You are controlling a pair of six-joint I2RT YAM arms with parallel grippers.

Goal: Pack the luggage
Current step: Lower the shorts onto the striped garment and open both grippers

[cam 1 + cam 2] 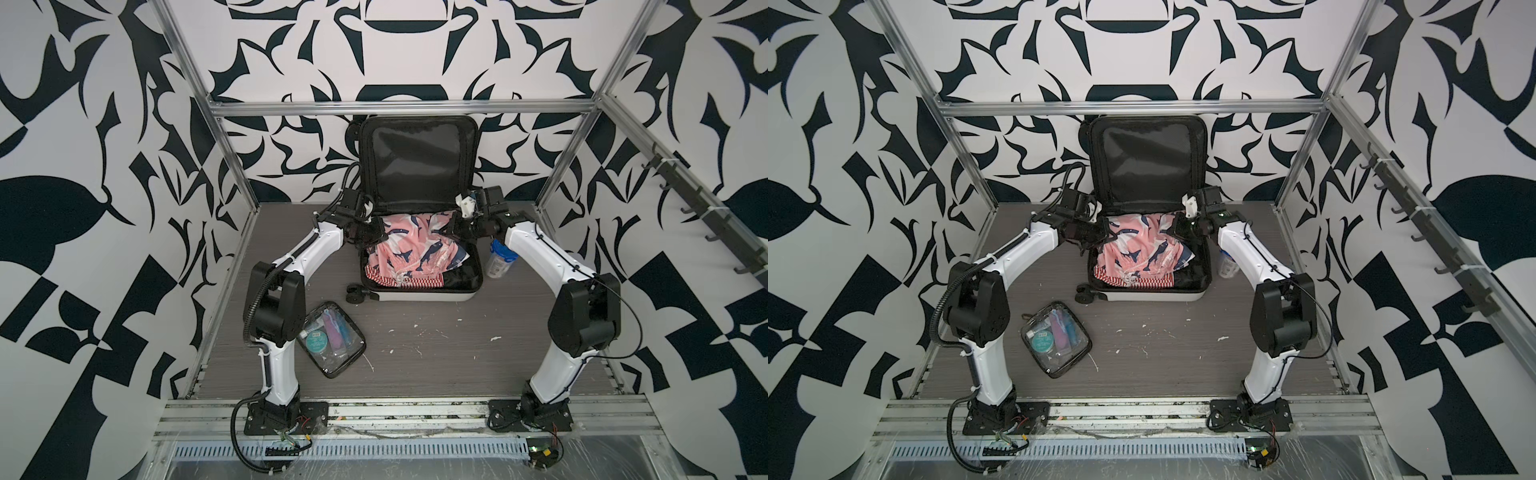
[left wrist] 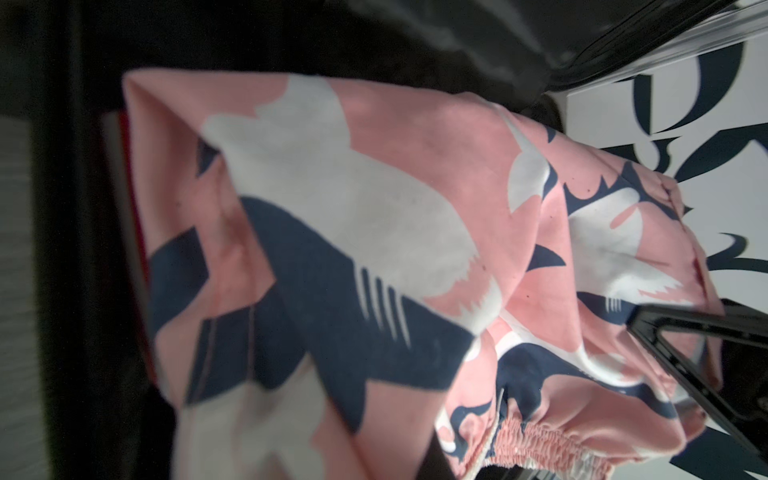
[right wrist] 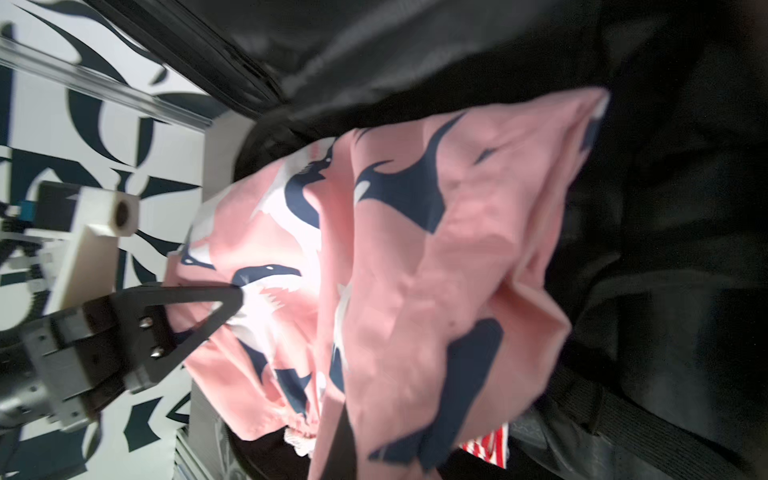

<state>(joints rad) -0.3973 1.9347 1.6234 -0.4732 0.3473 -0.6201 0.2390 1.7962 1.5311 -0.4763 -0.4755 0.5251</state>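
Toiletry pouch (image 1: 332, 338) nearest me, unpacked; bottle (image 1: 500, 257) also outside; left pincer (image 1: 382, 237), right pincer (image 1: 454, 228) pinch shark-print shorts (image 1: 409, 245) over open luggage (image 1: 419, 296); I judge packing midway.

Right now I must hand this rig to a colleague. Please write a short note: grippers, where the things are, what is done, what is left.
The left gripper is shut on one end of the pink shorts, the right gripper on the opposite end.
The suitcase lies open at the back of the table, lid upright.
Done: a striped garment is inside; the shorts hang spread above it.
Left: release the shorts, then probably pack the clear pouch and the bottle, both on the table, and close the lid.
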